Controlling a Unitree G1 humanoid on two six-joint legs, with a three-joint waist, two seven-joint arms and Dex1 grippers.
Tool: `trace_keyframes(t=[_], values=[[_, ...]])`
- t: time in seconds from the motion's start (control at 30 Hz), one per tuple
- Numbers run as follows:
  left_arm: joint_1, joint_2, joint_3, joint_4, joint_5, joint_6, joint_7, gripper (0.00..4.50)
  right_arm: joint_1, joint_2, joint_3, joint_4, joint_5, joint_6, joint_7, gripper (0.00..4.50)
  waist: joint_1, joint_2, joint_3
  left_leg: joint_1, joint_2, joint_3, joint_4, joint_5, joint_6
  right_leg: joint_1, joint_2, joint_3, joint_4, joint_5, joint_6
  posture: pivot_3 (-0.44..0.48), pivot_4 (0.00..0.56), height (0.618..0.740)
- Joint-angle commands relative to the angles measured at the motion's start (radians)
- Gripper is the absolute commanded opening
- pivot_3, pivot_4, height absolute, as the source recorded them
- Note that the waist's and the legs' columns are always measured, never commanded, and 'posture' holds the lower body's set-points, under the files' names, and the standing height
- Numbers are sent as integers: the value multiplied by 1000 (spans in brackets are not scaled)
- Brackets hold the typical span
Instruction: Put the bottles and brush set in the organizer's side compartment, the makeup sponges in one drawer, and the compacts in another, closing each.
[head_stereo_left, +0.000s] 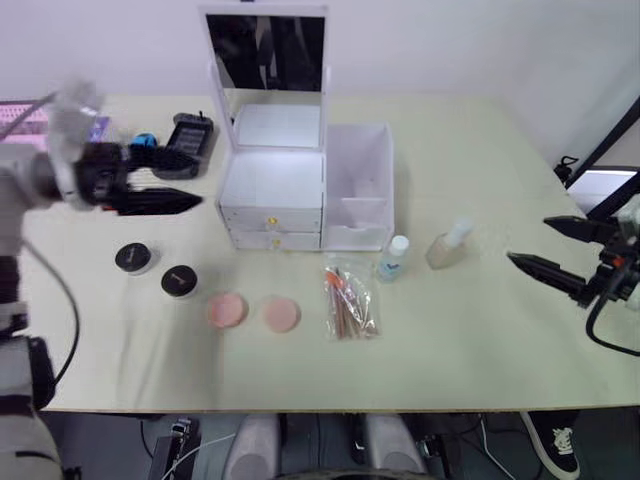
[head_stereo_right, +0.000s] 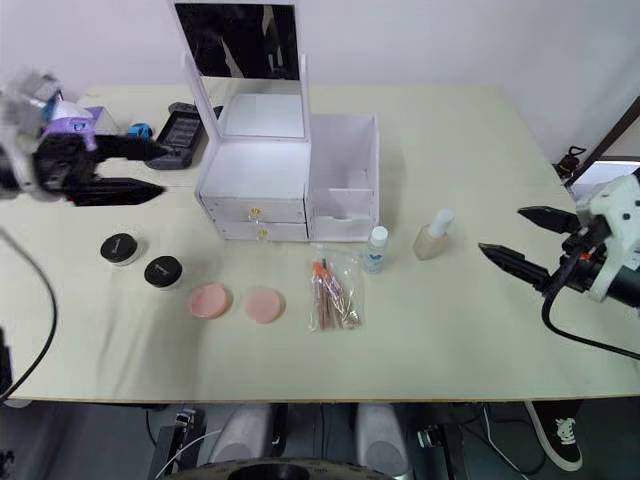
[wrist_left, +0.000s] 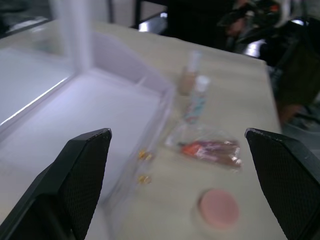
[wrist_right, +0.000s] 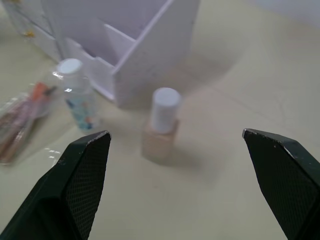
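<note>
The white organizer (head_stereo_left: 270, 180) with its upright mirror stands at the table's middle back, both gold-knobbed drawers shut. Its side compartment (head_stereo_left: 358, 190) is on the right. In front of that stand the clear blue-label bottle (head_stereo_left: 394, 258) and the tan bottle (head_stereo_left: 447, 245). The brush set (head_stereo_left: 348, 302) lies in front of the organizer, with two pink makeup sponges (head_stereo_left: 227, 309) to its left and two black compacts (head_stereo_left: 133, 257) further left. My left gripper (head_stereo_left: 185, 185) hovers open left of the organizer. My right gripper (head_stereo_left: 528, 241) is open, right of the tan bottle (wrist_right: 162, 127).
A black device (head_stereo_left: 185, 135) and a small blue object (head_stereo_left: 145, 140) lie at the back left beside the organizer. A lilac box (head_stereo_right: 85, 120) sits at the far left edge. The table's right edge runs close behind my right gripper.
</note>
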Motion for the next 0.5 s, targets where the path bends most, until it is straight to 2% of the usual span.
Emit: trace_keyframes(t=[0.03,0.13,0.23,0.33,0.5], values=[[-60,-66,-52,-85,-23,4,15,4500,35,40,-84,-120,64,52,-61,4473,-2,0,0,0,0,0,1,0,0,0,0,0,0,-1,1,0,150,740],[-109,-165,-88,-117,-35,7,53,4500,82,78,-128,-223,111,98,-120,4473,-3,-1,0,0,0,0,3,0,0,0,0,0,0,-1,1,0,150,740],[-140,-263,-138,-95,21,-43,118,4500,143,122,-157,-330,132,116,-182,4473,0,-1,0,-1,0,-1,4,0,0,1,0,0,0,-1,1,0,150,740],[-142,-315,-166,-88,54,-86,146,4500,201,163,-166,-422,149,127,-243,4473,-1,-1,1,-2,0,-1,5,0,0,1,0,0,-1,-1,1,0,150,740],[-155,-371,-205,-115,41,-53,160,4500,310,260,-198,-527,174,101,-326,4473,0,-1,1,-3,0,-2,4,0,0,0,1,0,-1,-1,1,0,150,740]])
